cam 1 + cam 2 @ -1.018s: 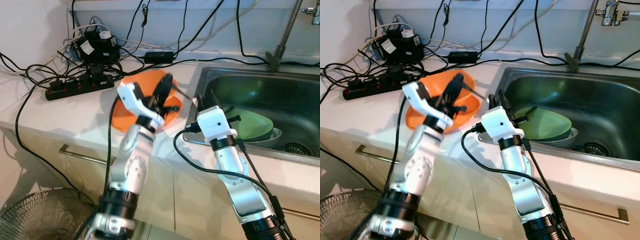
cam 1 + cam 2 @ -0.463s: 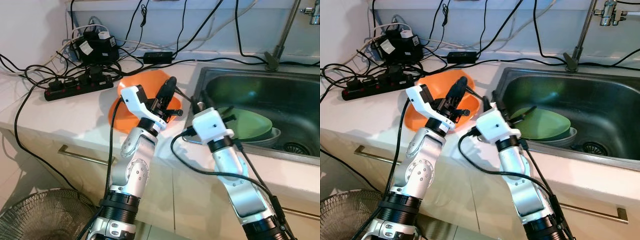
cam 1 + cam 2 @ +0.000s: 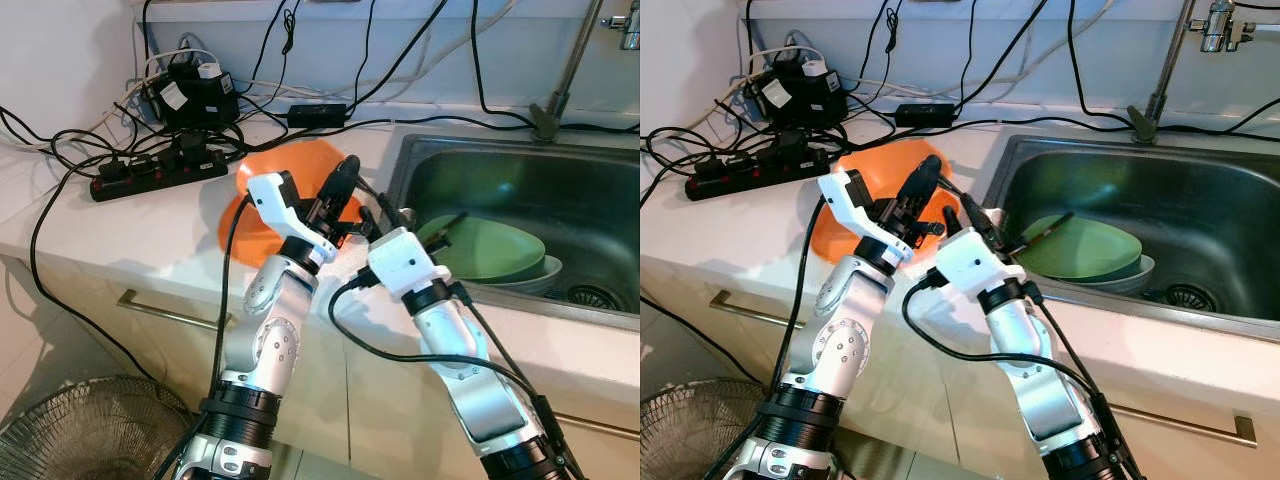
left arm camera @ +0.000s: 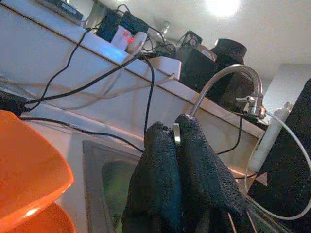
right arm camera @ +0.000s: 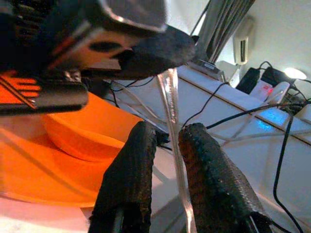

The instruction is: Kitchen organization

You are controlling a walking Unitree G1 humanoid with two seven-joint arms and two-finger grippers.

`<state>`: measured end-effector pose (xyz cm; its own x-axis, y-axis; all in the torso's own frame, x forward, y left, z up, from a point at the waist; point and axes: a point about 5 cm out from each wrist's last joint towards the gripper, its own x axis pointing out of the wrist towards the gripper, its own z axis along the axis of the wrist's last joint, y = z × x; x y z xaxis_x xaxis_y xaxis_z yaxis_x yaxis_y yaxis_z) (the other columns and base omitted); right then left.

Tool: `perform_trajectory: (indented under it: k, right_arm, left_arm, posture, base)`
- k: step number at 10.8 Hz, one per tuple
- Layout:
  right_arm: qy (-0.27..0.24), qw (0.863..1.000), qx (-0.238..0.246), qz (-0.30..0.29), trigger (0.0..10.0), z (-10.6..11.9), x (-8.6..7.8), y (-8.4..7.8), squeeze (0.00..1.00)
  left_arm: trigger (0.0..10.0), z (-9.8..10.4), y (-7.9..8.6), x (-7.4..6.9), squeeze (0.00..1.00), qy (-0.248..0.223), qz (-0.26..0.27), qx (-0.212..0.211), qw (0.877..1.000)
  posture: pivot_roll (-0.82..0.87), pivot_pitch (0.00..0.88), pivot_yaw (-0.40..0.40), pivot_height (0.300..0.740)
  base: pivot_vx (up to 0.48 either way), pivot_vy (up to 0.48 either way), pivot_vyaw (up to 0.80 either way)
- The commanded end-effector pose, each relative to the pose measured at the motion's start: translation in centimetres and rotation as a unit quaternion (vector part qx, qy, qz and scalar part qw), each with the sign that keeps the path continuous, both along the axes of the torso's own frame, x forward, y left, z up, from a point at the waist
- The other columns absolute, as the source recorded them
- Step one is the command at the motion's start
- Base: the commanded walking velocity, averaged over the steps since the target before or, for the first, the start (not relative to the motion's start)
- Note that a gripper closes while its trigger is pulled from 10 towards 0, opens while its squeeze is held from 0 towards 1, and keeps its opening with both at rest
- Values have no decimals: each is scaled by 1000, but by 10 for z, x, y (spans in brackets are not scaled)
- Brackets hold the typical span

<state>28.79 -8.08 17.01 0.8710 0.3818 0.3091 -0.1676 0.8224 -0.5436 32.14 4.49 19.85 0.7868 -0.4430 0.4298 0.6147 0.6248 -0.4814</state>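
On the cable-strewn table (image 3: 150,225) beside the sink (image 3: 600,190), a thin utensil (image 5: 170,104) is pinched in the closed jaws of the left gripper (image 3: 343,178), and the narrowly parted jaws of the right gripper (image 5: 167,145) should be closed squarely on it before release.

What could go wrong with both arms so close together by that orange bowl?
The thin utensil, pinched in the shut left tool, sits between the fingers of the open right tool. A mistimed handover might drop it toward the sink. The crowded arms might also knock the orange bowl.
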Motion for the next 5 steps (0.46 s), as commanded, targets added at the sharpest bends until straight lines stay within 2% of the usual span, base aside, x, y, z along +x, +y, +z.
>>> perform_trajectory:
  k: [1, 4, 5]
  right_arm:
    - [-1, 1000, 2, 0, 10000, 2, 0, 2, 0]
    - [-1, 999, 0, -32, 10000, 1, 5, -5, 0]
    - [1, 999, -4, -36, 10000, 0, 7, -5, 1000]
  left_arm:
    - [10000, 5, -7, -4, 0, -12, -13, -6, 1000]
    - [10000, 6, -7, -4, 0, -13, -16, -3, 1000]
    - [10000, 6, -8, -4, 0, -14, -17, -2, 1000]
  posture:
    - [20, 0, 116, 740]
    - [25, 0, 113, 740]
    - [27, 0, 113, 740]
  base:
    - [0, 0, 0]
    - [0, 0, 0]
    - [0, 0, 0]
